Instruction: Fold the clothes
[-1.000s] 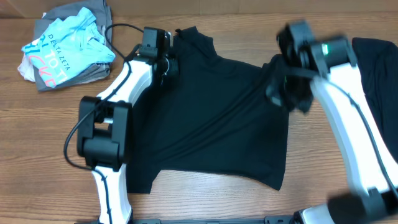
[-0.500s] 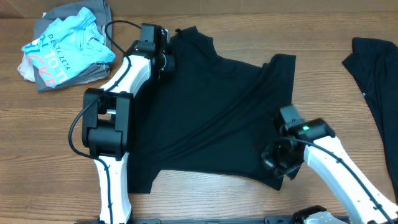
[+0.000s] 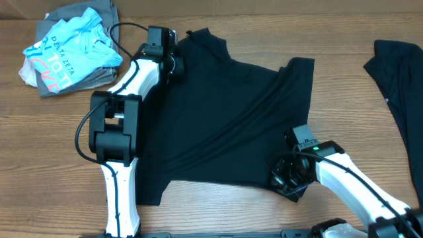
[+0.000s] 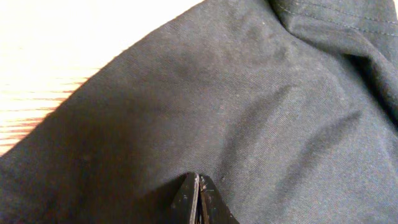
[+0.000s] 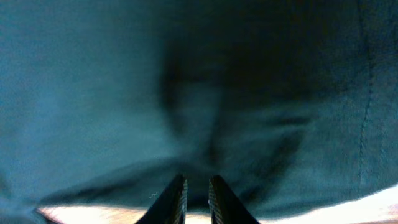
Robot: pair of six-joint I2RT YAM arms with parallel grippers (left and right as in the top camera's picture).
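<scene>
A wooden surface (image 3: 39, 145) is shown with a black T-shirt (image 3: 225, 125) spread across it. The left gripper (image 3: 174, 65) is set at the shirt's collar, jaws together (grip on cloth unclear). The right gripper (image 3: 285, 180) is set at its hem corner, jaws slightly apart.

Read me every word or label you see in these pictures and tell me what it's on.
"DELTA ZETA": white print on the light blue shirt at the overhead view's top left.
"TOT": larger white letters just below, cut off by folds; the pink lettering beside them is unreadable.
The black T-shirt shows no readable text.
</scene>
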